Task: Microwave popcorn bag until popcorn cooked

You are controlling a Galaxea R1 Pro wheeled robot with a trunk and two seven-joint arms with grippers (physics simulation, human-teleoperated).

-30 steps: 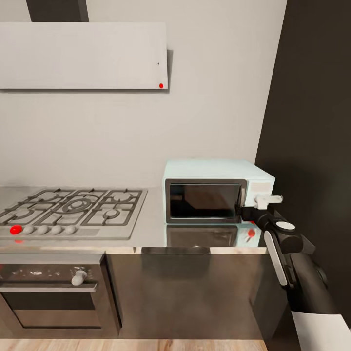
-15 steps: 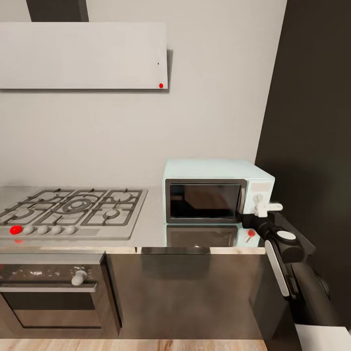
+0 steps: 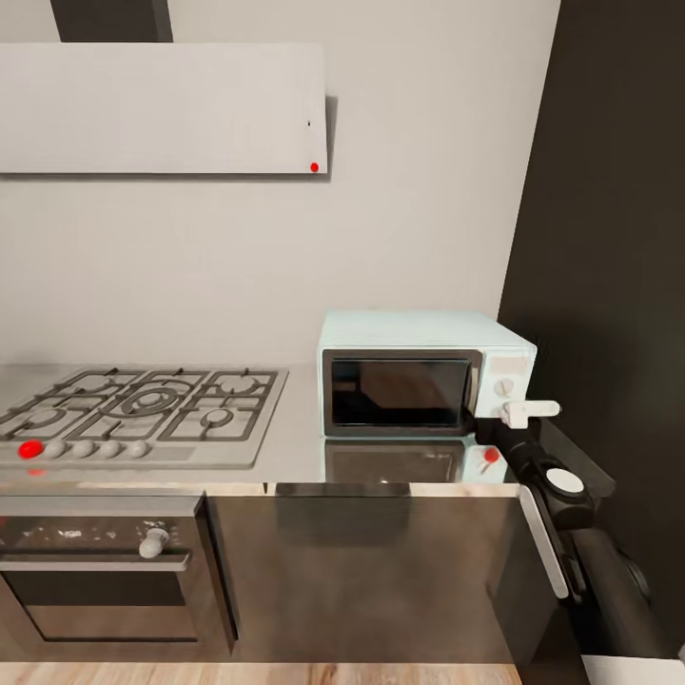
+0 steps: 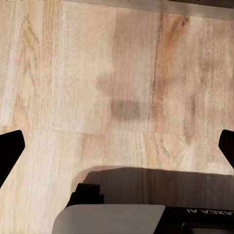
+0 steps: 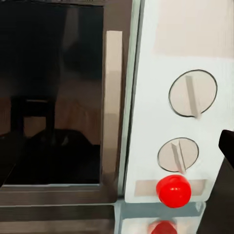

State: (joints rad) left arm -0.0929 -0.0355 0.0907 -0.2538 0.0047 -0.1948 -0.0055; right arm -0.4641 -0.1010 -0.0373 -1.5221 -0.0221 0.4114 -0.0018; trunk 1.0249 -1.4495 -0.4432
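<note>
The long reflective grey metallic worktop (image 3: 295, 457) runs along the pale wall, with glossy dark cabinet fronts beneath it and a tall black panel (image 3: 609, 238) at its right end. A flat white rectangular hood (image 3: 162, 109) hangs above a steel gas hob with grey grates (image 3: 143, 414); a large steel oven with a round knob (image 3: 105, 571) sits below the hob. The small boxy pale mint-white microwave (image 3: 423, 371) stands on the worktop at its right end, just beside the black panel, door closed. In the right wrist view its dark glass door (image 5: 51, 92), pale vertical door handle (image 5: 113, 102), two round knobs (image 5: 192, 92) and a red round button (image 5: 173, 190) are close ahead. The right tool (image 3: 530, 410) is held just in front of the white control panel; whether its fingers are spread or closed cannot be told. The left tool (image 4: 117, 146) hangs over the light wooden plank floor (image 4: 97, 73), its dark fingertips (image 4: 9, 151) spread wide with nothing between them. Partial lettering "AXEA A" is legible, inverted, on the left arm's housing.
</note>
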